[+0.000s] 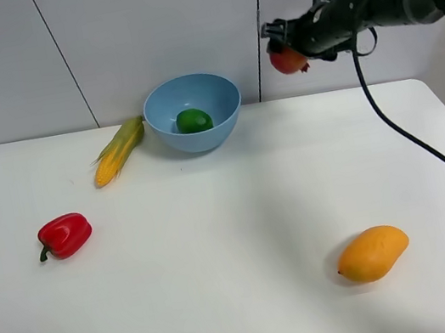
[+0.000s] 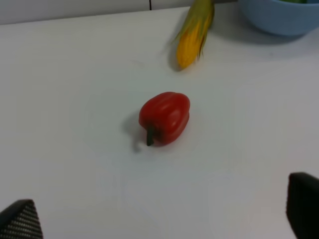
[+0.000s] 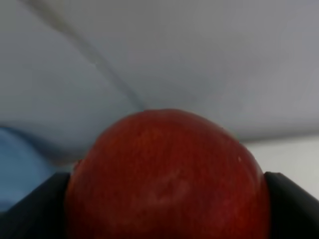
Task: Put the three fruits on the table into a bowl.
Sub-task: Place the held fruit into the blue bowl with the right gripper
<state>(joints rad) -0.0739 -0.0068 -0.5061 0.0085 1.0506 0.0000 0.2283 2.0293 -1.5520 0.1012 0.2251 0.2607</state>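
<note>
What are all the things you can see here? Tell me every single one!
table: one, white, under everything
bowl: one, light blue, back middle of the table
lime: one, green, inside the bowl
pomegranate: one, red, in the air to the right of the bowl
mango: one, orange-yellow, front right of the table
corn cob: one, yellow-green, beside the bowl on its left
bell pepper: one, red with a green stem, left side of the table
cables: a few, black, hanging at the right
right gripper: one, black, shut on the pomegranate
left gripper: one, black, open, above the table near the bell pepper
</note>
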